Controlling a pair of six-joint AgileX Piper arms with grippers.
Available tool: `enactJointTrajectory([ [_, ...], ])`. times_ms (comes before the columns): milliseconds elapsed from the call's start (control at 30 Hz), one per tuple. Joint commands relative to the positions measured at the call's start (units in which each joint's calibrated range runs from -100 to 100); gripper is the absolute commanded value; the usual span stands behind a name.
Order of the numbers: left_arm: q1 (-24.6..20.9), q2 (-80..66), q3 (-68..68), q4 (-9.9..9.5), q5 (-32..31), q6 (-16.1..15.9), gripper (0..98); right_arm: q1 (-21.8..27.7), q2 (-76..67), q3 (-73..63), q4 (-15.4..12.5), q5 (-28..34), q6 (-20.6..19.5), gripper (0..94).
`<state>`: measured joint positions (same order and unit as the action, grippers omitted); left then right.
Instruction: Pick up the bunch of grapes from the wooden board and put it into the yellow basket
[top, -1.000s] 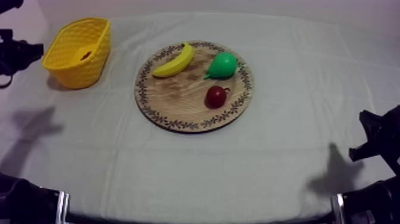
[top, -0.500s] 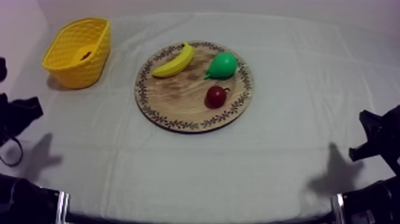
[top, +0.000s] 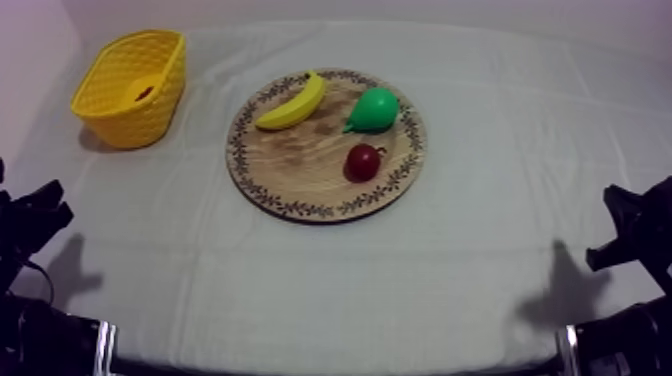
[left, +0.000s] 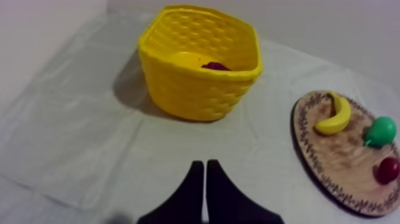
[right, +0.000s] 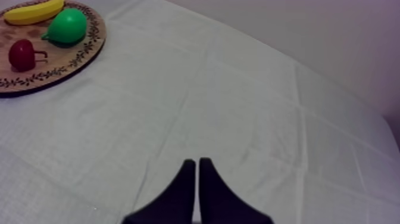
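Note:
The yellow basket (top: 130, 88) stands at the table's far left, and a dark purple bunch of grapes (top: 145, 93) lies inside it, mostly hidden by the wall. The left wrist view shows the grapes (left: 215, 65) over the basket's (left: 199, 65) near rim. My left gripper (top: 30, 215) sits low at the left edge, well away from the basket; its fingers (left: 193, 184) lie together, shut on nothing. Low at the right edge my right gripper (top: 625, 230) rests, its fingers (right: 186, 184) also together in a narrow wedge over bare cloth.
The round wooden board (top: 300, 165) lies at the table's middle with a banana (top: 292, 104), a green pear (top: 372, 110) and a small red fruit (top: 362, 162) on it. Open cloth surrounds the board on every side.
My left arm has drawn back from beside the basket toward the table's lower left edge. The right arm, the basket and the fruit have stayed put.

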<state>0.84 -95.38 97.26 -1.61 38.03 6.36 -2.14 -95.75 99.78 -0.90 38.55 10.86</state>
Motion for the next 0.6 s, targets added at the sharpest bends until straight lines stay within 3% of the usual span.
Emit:
enactJointTrajectory([
  [0,0.26,-1.81,0.18,-0.06,-0.22,1.23,0.0,-0.01,0.0,0.0,-0.01,-0.01,0.0,0.3],
  [200,0.24,-4.06,1.03,-0.23,-0.89,3.12,0.0,-0.01,0.0,0.0,-0.01,-0.01,0.02,0.3],
  [567,-2.07,-4.36,1.27,-0.27,-1.0,3.65,0.0,-0.01,0.0,0.0,-0.01,-0.01,0.0,0.3],
])
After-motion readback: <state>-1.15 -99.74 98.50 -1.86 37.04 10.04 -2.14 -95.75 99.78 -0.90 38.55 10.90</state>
